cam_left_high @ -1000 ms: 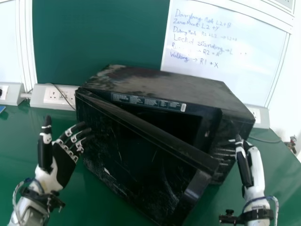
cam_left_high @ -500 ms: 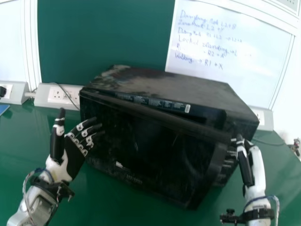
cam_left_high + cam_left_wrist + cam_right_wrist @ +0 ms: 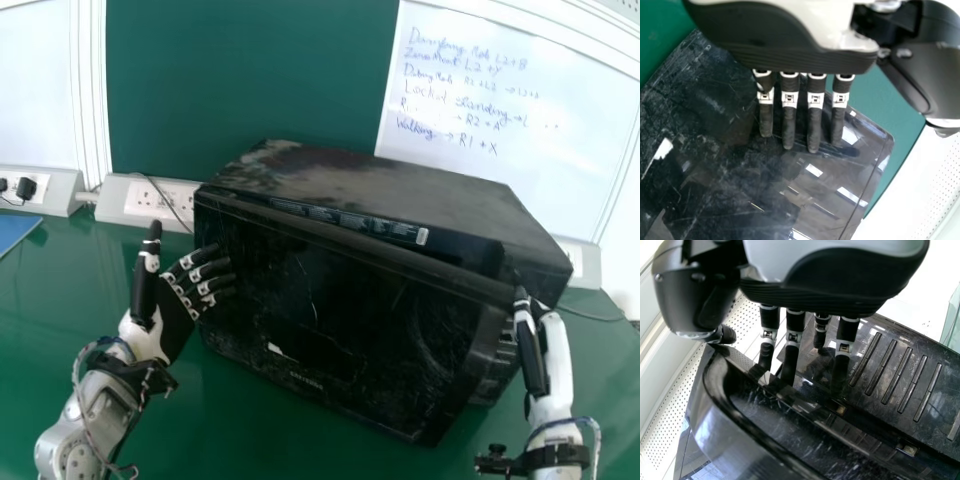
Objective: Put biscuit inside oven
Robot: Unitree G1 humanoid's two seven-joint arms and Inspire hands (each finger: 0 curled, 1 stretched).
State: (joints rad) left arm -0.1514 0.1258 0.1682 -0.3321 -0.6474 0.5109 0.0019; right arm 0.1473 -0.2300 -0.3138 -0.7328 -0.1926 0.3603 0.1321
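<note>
Swinging in toward the oven [image 3: 390, 185] since a second ago, with the door [image 3: 370, 330] now being nearly shut. Standing skewed on the green bench [image 3: 240, 430], showing a dusty, smudged top and a glossy black door, scratched all over and carrying a pale scuff. Leaving a narrow gap along the door's upper edge, widening toward the right. Leaning outward at the lower right, with that door corner jutting over the bench.

Holding the left robot hand [image 3: 175, 325] open before the door's left part, pointing straight fingers at the glossy face; not telling whether touching. Holding the right robot hand [image 3: 556, 355] open beside the door's free edge, stretching fingers forward near the slotted control panel [image 3: 910, 375]; contact remaining unclear there too. Having bench surface running between the oven's lower front and both forearms.

Bearing a pale logo low on the door, a strip of printed labels [image 3: 350, 222] ending in a barcode above it, and small lettering beside the panel's slots. Showing handwritten lines on the whiteboard [image 3: 500, 90] behind.
</note>
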